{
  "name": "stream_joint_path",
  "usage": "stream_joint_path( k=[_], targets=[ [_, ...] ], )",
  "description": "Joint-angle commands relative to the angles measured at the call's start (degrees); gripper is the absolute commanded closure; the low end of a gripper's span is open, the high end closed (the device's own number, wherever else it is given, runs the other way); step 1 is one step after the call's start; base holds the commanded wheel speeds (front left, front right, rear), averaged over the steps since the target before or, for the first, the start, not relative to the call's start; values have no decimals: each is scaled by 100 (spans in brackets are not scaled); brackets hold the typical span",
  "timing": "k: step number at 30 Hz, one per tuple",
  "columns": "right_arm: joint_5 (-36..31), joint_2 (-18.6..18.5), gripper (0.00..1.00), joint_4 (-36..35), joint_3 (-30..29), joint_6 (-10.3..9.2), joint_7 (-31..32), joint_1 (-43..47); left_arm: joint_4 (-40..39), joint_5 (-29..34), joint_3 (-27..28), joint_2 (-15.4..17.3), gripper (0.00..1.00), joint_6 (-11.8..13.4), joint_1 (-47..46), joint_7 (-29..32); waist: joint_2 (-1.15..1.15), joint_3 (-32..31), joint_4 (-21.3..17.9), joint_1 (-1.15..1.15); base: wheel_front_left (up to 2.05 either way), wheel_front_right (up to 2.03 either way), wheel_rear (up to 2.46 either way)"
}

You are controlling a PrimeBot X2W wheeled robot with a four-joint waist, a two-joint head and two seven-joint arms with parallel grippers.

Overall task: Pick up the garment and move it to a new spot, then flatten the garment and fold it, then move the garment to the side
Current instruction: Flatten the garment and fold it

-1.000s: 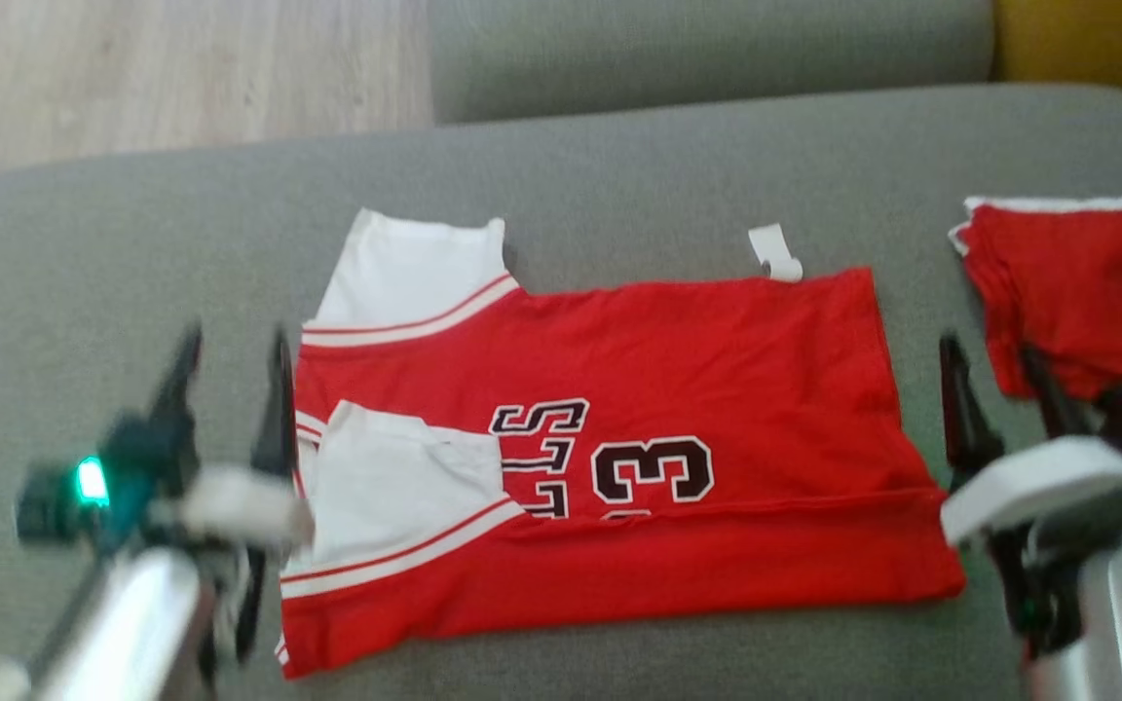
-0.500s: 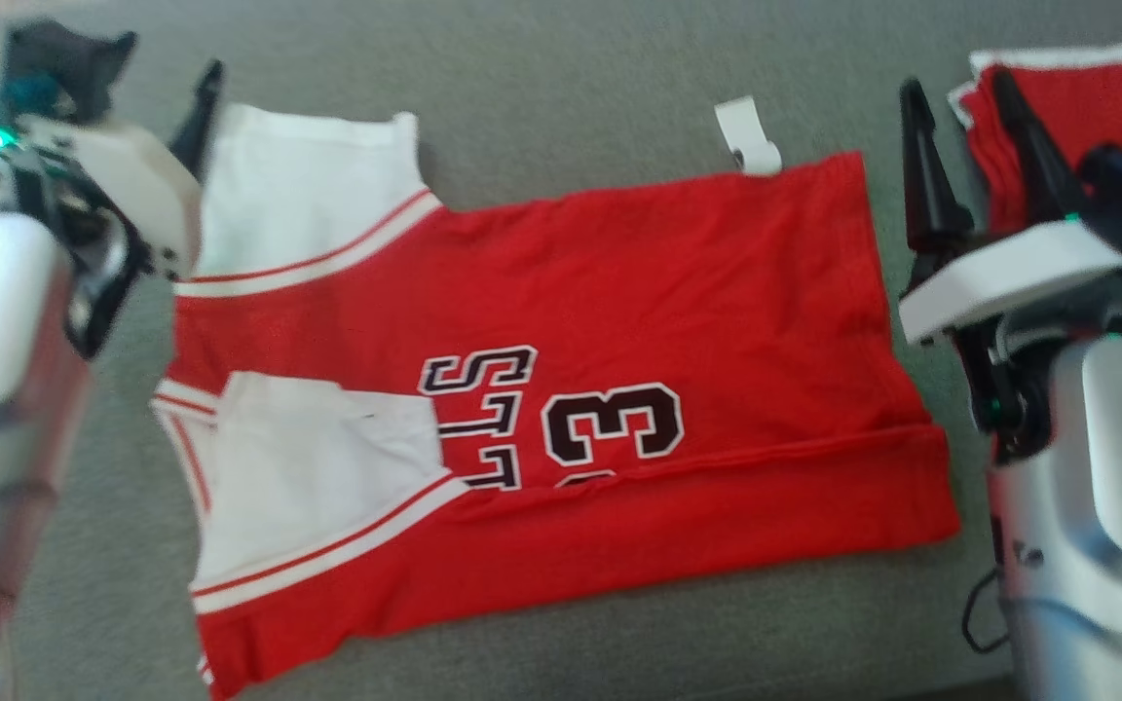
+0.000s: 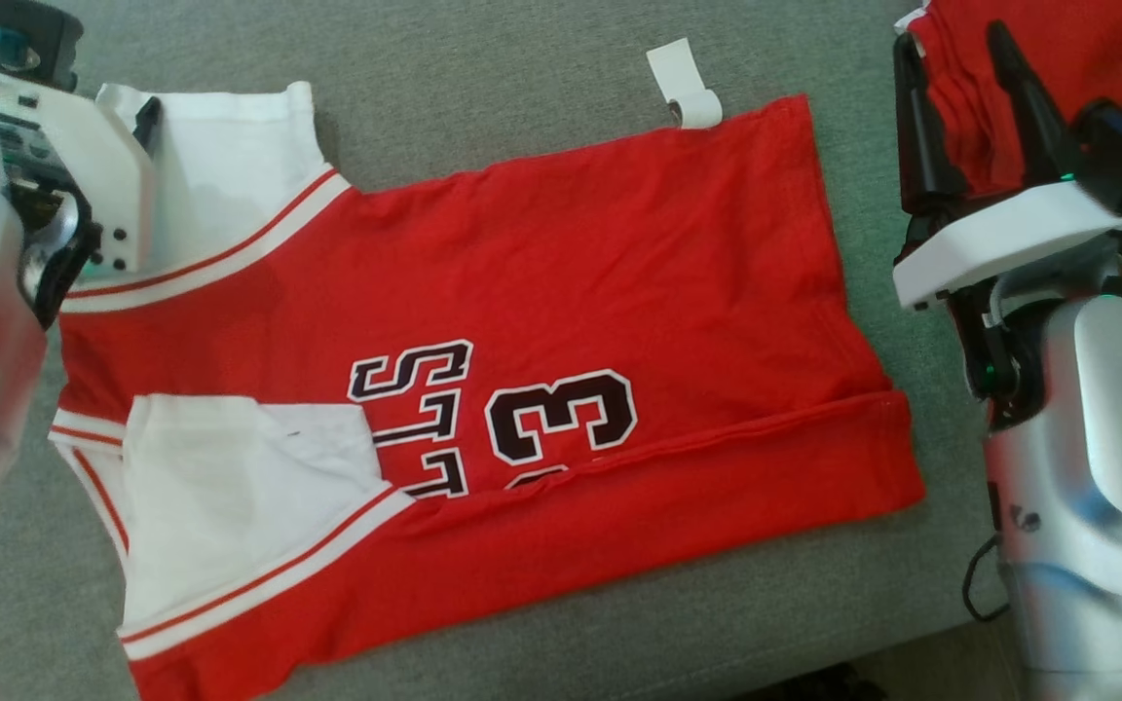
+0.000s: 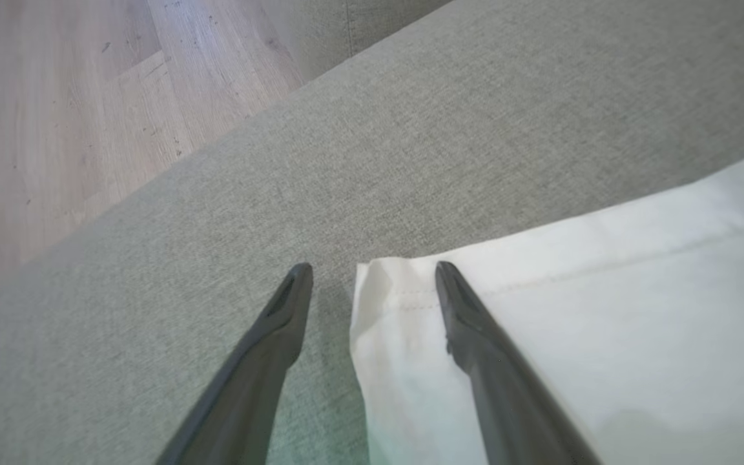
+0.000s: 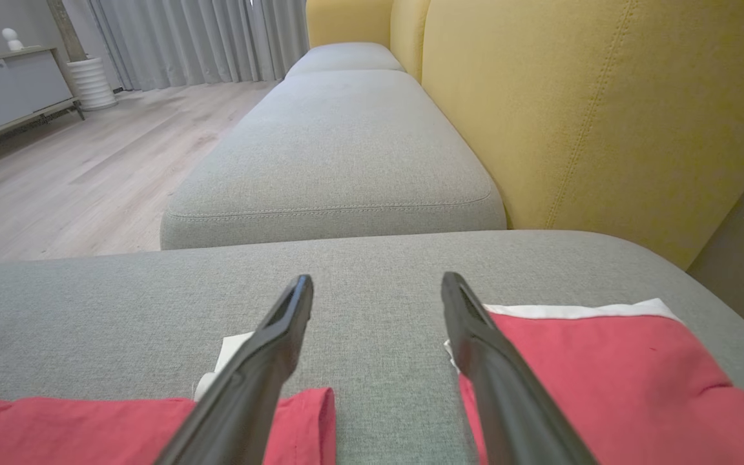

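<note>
The garment (image 3: 571, 263), a red jersey with white sleeves and black lettering, lies spread on the grey sofa cushion (image 3: 483, 58), its near edge folded up. My left gripper (image 4: 373, 271) is open at the far white sleeve (image 3: 220, 166). The sleeve's corner (image 4: 378, 290) lies between the fingers, one tip over the cloth and one over the cushion. The left wrist housing (image 3: 74, 146) covers most of those fingers in the head view. My right gripper (image 3: 949, 37) is open, nothing in it, beside the garment's far right corner (image 5: 301, 413).
A second red garment (image 3: 1087, 39), folded, lies just right of my right gripper (image 5: 378, 282). A white tag (image 3: 683, 83) sticks out past the jersey's far edge. Wooden floor (image 4: 55, 129) lies beyond the cushion on the left. A yellow backrest (image 5: 572, 116) and another grey cushion (image 5: 333, 161) are ahead.
The head camera has tilted down. My left gripper has gone from the garment's left edge to the far sleeve. My right gripper has moved forward along the right hem. Both stay open.
</note>
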Motion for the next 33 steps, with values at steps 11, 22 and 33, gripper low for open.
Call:
stream_joint_path(
  k=[11, 22, 33],
  targets=[
    [64, -123, 0, -25, 142, -4, 96, -115, -274, -906, -352, 321, 100, 11, -180, 332, 0, -114, 127, 0, 0, 0, 0],
    [782, -875, 0, 786, 671, -4, 773, -39, -736, -604, -361, -15, 100, 244, 29, -1706, 0, -667, 897, 0, 0, 0, 0],
    [1033, -1536, 0, 2061, 766, -4, 1110, -285, -2276, -420, -706, 27, 100, 487, 888, -1989, 0, -789, 1563, 0, 0, 0, 0]
  ],
)
